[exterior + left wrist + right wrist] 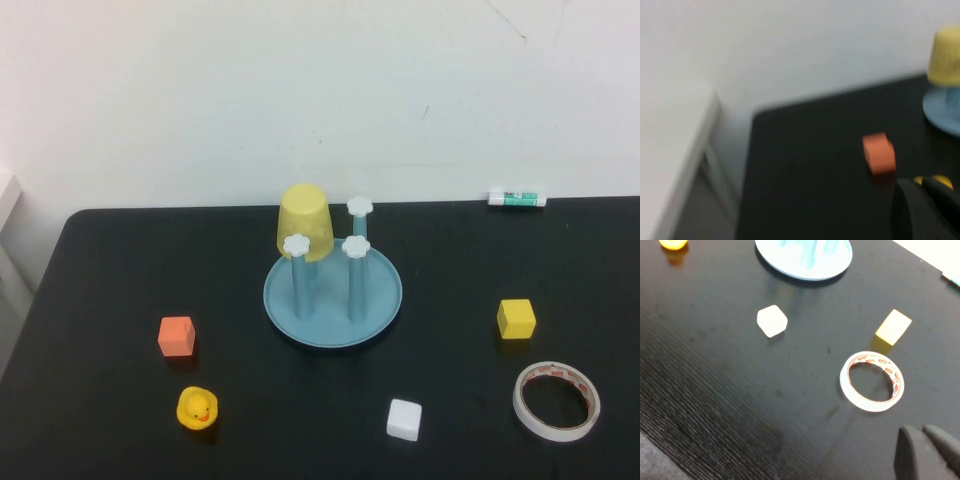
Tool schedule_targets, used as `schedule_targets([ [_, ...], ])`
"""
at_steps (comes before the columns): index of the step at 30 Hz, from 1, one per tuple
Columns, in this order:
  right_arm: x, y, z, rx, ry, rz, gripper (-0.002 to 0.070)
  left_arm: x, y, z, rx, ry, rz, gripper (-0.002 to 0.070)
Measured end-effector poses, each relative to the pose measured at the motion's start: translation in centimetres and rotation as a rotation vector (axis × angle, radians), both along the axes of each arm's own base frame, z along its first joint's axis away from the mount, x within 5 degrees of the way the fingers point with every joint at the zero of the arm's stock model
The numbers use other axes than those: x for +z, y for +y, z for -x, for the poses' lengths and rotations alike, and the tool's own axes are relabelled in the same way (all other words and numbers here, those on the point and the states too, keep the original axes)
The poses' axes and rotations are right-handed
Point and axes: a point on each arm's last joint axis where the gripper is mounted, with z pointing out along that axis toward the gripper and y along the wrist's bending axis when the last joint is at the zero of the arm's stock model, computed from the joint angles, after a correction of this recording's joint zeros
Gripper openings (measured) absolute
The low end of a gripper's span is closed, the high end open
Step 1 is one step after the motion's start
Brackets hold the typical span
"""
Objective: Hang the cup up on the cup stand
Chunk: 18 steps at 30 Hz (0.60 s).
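The pale-yellow cup (305, 220) sits upside down over the back-left post of the light-blue cup stand (330, 335) at the table's middle. The other three posts show their white flower caps. Neither arm appears in the high view. In the left wrist view, my left gripper (920, 186) is shut and empty, hanging near the table's left side, with the cup (946, 55) and the stand's dish (942, 110) far off. My right gripper (921, 431) is shut and empty above the table, close to the tape roll, with the stand (805, 260) beyond.
An orange cube (176, 336) and a yellow rubber duck (197, 408) lie front left. A white cube (404, 419), a yellow cube (516, 319) and a tape roll (557, 400) lie front right. A glue stick (517, 198) rests at the table's back right edge.
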Motion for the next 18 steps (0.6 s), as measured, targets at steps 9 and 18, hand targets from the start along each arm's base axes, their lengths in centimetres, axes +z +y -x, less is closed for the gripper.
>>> schedule_targets([
  [9, -0.02, 0.0, 0.0, 0.0, 0.001, 0.0, 0.0, -0.85, 0.0, 0.25, 0.019, 0.107, 0.092, 0.0],
  [18, -0.02, 0.0, 0.0, 0.0, 0.001, 0.0, 0.0, -0.86, -0.47, 0.33, -0.058, 0.12, 0.145, 0.0],
])
